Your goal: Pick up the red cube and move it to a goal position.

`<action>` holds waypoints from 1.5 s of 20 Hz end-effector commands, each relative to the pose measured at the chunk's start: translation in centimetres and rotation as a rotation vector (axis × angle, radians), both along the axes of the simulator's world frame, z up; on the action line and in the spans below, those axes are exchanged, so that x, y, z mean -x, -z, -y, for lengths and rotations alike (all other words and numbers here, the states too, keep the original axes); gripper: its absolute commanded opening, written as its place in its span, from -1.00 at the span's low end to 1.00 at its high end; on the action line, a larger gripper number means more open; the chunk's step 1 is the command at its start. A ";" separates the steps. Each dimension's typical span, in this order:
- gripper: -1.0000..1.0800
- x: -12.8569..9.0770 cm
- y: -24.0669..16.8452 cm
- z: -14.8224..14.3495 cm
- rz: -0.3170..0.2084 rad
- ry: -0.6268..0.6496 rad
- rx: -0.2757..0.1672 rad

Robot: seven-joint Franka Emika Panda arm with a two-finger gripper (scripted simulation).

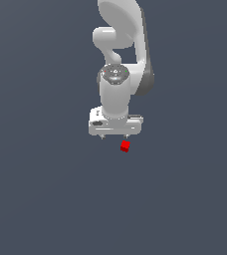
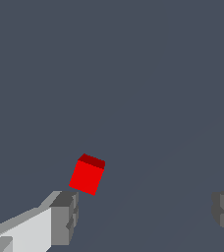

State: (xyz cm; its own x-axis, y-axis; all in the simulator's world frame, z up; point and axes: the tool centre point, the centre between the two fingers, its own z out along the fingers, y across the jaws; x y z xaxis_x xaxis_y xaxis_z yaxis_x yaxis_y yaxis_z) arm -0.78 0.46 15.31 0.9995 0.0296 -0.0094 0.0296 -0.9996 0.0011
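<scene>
- The small, bright red, plain cube [image 1: 125,146] [image 2: 87,174] is judged light and rigid.
- Its opposite flat faces are best pinched.
- The white two-fingered gripper [image 1: 114,136] [image 2: 143,211] is spread wide, holding nothing.

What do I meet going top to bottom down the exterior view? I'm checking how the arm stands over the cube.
Arm → tool → red cube
</scene>
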 end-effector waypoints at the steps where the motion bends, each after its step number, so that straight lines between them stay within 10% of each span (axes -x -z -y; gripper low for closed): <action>1: 0.92 0.0 0.0 0.0 0.000 0.000 0.000; 30: 0.92 3.1 12.5 -5.2 0.009 0.331 0.001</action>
State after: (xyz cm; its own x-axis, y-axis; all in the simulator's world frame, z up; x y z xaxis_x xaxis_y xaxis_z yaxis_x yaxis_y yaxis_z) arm -3.84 5.41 3.35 0.9594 -0.2820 -0.0017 -0.2820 -0.9594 0.0016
